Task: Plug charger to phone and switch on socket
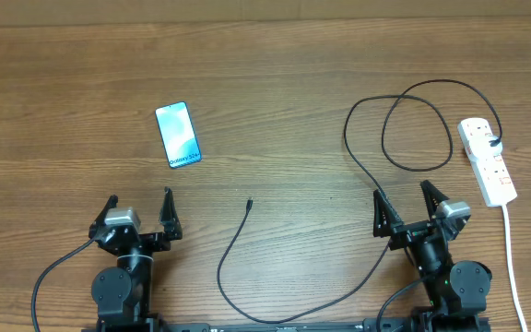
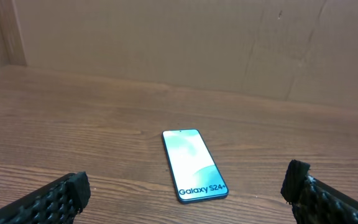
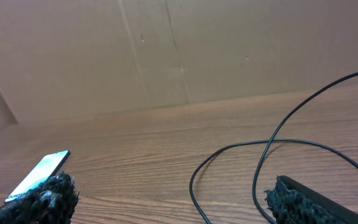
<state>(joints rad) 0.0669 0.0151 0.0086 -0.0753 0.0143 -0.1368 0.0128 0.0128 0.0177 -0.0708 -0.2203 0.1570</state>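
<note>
The phone (image 1: 177, 135) lies flat on the wooden table at the left, its blue screen lit with "Galaxy S24" text; it also shows in the left wrist view (image 2: 193, 165) and at the edge of the right wrist view (image 3: 39, 175). The charger's black cable (image 1: 376, 175) loops from its plug in the white socket (image 1: 488, 161) at the right down to a free connector tip (image 1: 249, 202) mid-table. My left gripper (image 1: 140, 210) stands open just in front of the phone, empty. Beside the cable loop (image 3: 229, 155), my right gripper (image 1: 404, 204) is open too.
The socket's white cord (image 1: 513, 267) runs down the right side toward the front edge. A brown wall stands behind the table in both wrist views. The cable's slack curves along the front between the two arm bases.
</note>
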